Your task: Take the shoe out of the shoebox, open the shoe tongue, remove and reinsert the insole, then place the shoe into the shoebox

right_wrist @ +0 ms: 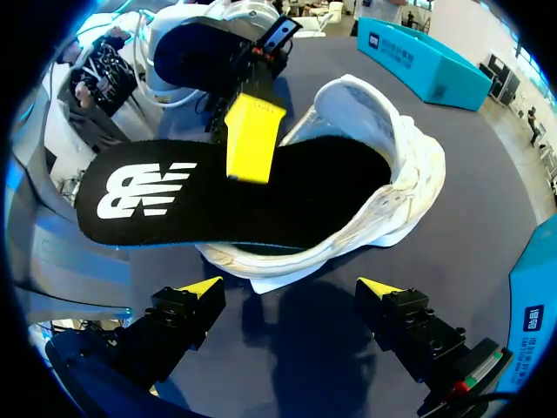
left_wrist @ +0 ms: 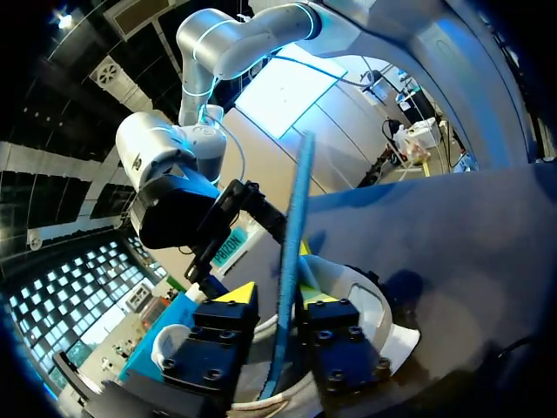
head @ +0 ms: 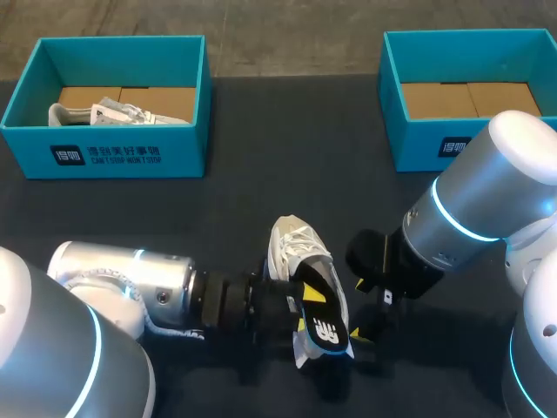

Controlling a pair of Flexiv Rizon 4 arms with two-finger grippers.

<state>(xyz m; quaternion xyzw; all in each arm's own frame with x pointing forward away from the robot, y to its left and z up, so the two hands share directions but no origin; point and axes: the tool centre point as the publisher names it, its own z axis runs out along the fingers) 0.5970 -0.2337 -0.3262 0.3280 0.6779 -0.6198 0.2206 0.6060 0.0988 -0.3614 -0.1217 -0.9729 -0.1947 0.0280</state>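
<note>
White mesh sneaker (head: 300, 248) out of teal cardboard shoebox (head: 418, 139); left gripper (left_wrist: 277, 296) pinches black foam insole (head: 322, 318), half-clear; right gripper (right_wrist: 291, 287) spread, empty; probably 2 steps left: reseat, rebox.

The shoe (head: 292, 242) is seen as white woven cloth, the insole (head: 324, 315) as matt black fabric, the worktop (head: 287, 148) as dark, matt and smooth.

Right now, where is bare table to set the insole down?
Free: the table between left box and right box, and the strip in front of the left box. Crowded: around shoe and insole, between left gripper and right gripper.
</note>
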